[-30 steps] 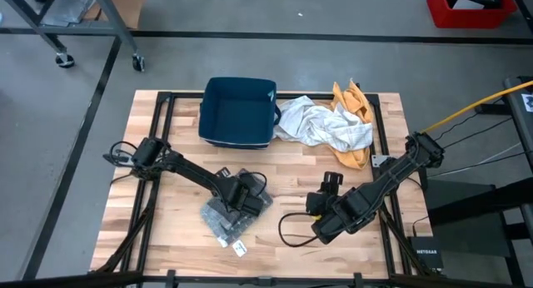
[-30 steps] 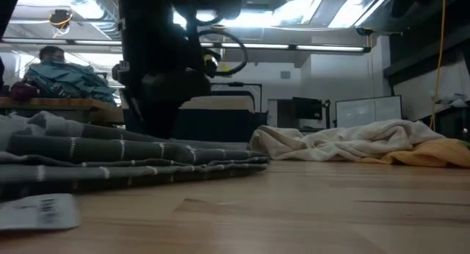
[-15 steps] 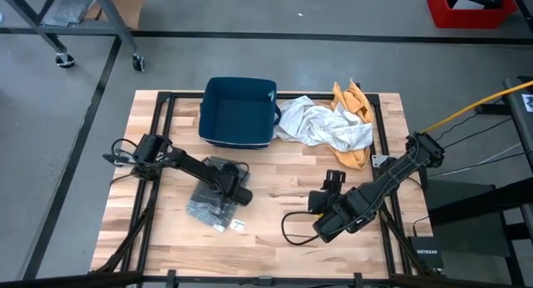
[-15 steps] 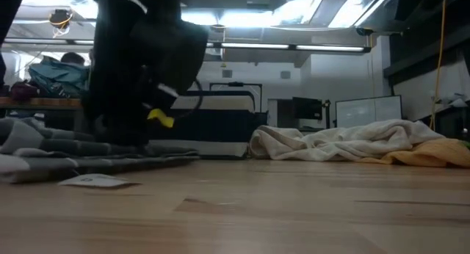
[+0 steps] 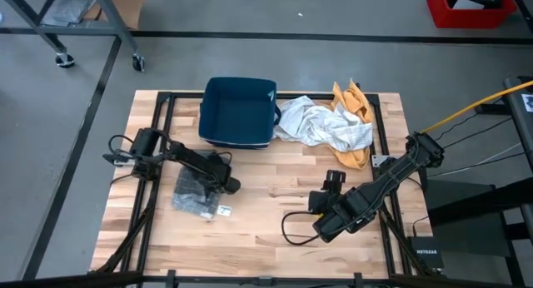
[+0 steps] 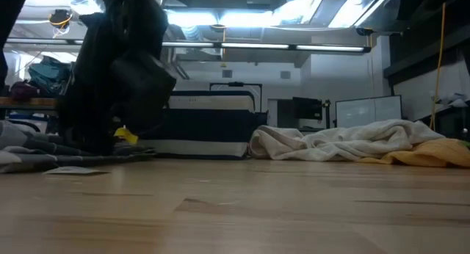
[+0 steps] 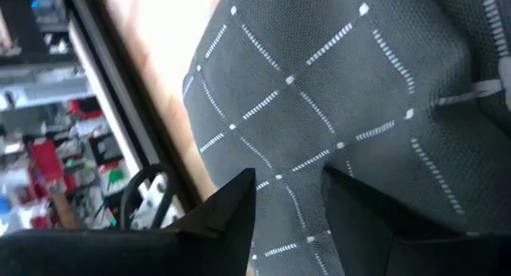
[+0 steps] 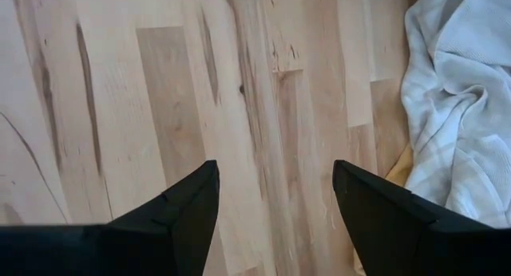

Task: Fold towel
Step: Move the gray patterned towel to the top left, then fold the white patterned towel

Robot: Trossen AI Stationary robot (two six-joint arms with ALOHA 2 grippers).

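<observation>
- The bench [image 5: 275,205] is pale butcher-block wood in a dark frame; you have both arms over it.
- Against the back edge sits a dark blue bin [image 5: 237,111], with a crumpled white cloth [image 5: 321,126] and an orange cloth [image 5: 354,105] heaped beside it toward the back right corner.
- The grey towel [image 5: 196,196], a soft weave with a thin white grid, lies folded near the left edge, a white tag [image 5: 223,210] at its front side. Its long axis runs roughly front to back, slightly slanted.
- Your left gripper [image 5: 225,181] is the nearer one by far: it rests on the towel's right-hand side, the cloth lying under it and toward the left edge. The wrist view shows its fingers [image 7: 235,208] partly parted with fabric between them; I judge it is pinching the towel.
- Your right gripper [image 8: 275,192] waits well apart over bare wood near the front right, jaws wide, holding nothing.
</observation>
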